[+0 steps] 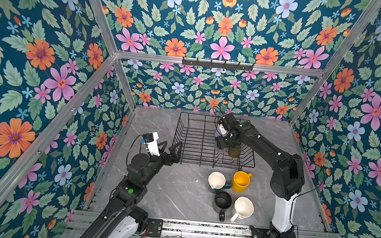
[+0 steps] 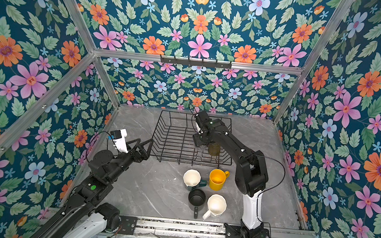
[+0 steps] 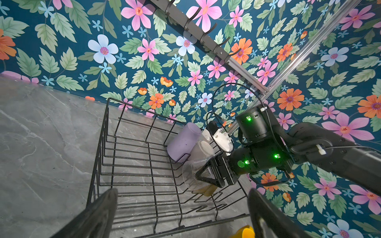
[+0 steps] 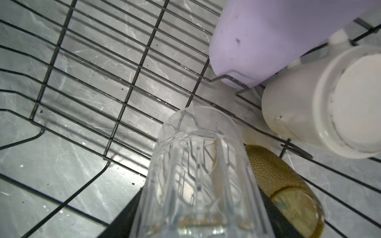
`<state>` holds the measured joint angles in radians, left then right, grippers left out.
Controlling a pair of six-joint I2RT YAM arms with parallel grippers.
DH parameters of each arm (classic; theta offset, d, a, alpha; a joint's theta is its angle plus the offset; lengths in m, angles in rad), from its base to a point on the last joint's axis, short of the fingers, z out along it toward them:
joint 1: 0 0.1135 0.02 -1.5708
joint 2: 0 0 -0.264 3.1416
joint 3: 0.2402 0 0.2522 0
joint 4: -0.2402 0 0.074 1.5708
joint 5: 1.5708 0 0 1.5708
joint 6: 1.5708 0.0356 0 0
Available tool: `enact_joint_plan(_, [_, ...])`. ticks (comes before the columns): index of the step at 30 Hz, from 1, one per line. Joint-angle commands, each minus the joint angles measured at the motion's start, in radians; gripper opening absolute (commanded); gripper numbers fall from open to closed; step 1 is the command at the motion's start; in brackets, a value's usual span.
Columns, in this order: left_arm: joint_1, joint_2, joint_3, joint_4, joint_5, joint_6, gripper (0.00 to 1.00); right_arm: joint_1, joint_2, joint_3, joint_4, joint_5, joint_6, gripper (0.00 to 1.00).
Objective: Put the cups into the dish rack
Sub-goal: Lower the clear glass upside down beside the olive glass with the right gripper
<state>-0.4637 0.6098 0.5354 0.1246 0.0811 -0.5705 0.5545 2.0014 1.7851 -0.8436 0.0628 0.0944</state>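
1. Top views, both. Dish rack (image 1: 192, 137): centre of frame, on the grey tabletop (image 1: 165, 193). Right gripper (image 1: 222, 144): inside the rack's right half, closed on the clear glass (image 4: 198, 175), which shows plainly only in the wrist views. Olive-amber glass (image 1: 234, 151): just to its lower right. Lavender tumbler (image 1: 218, 133): just above it. Left gripper (image 1: 170, 146): at the rack's left side, jaws spread wide, empty. Not yet loaded, lower right of centre: dark green mug (image 1: 216, 180), yellow mug (image 1: 240, 181), black mug (image 1: 222, 200), white mug (image 1: 243, 207).

2. Left wrist view. Rack (image 3: 127, 156) mostly bare. The tumbler (image 3: 183, 142), an inverted white mug (image 3: 202, 150) and the olive-amber glass (image 3: 208, 189) are crowded along one side. The clear glass (image 3: 190, 175) is tilted, clamped near its base.

3. Right wrist view. Clear glass mouth-down over the rack floor (image 4: 132, 82), apparently not yet seated. The olive-amber glass (image 4: 284, 185) lies right beside it, and the inverted mug (image 4: 321, 103) is near.

4. Hazards, judged.
   - The rim may catch on a floor wire or bent prong and twist the glass in the jaws.
   - Released while tilted, it may tip or roll into the olive-amber glass.
   - The neighbours stand close, so the opening jaws could nudge one.
   - Smooth glass may slip.
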Motion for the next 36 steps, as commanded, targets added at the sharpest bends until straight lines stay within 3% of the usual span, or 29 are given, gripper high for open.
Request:
enact_joint_plan(1, [0.001, -0.004, 0.007, 0.0, -0.007, 0.017, 1.0, 0.002, 0.021, 0.014, 0.011, 0.012, -0.01, 0.0])
enact_joint_plan(9, [0.001, -0.015, 0.006, -0.016, -0.019, 0.017, 1.0, 0.001, 0.065, 0.031, 0.003, 0.0, -0.009, 0.01])
enact_joint_plan(16, [0.002, -0.018, 0.005, -0.025, -0.023, 0.017, 1.0, 0.001, 0.085, 0.035, -0.007, -0.01, -0.007, 0.38])
enact_joint_plan(19, [0.002, -0.02, 0.005, -0.029, -0.026, 0.017, 1.0, 0.002, 0.082, 0.034, -0.008, -0.019, -0.007, 0.49])
enact_joint_plan(28, [0.002, -0.036, 0.001, -0.045, -0.035, 0.017, 1.0, 0.002, 0.071, 0.032, -0.014, -0.045, -0.009, 0.67])
enact_joint_plan(36, [0.002, -0.041, 0.0, -0.048, -0.037, 0.017, 1.0, 0.003, 0.054, 0.03, -0.015, -0.041, -0.009, 0.74])
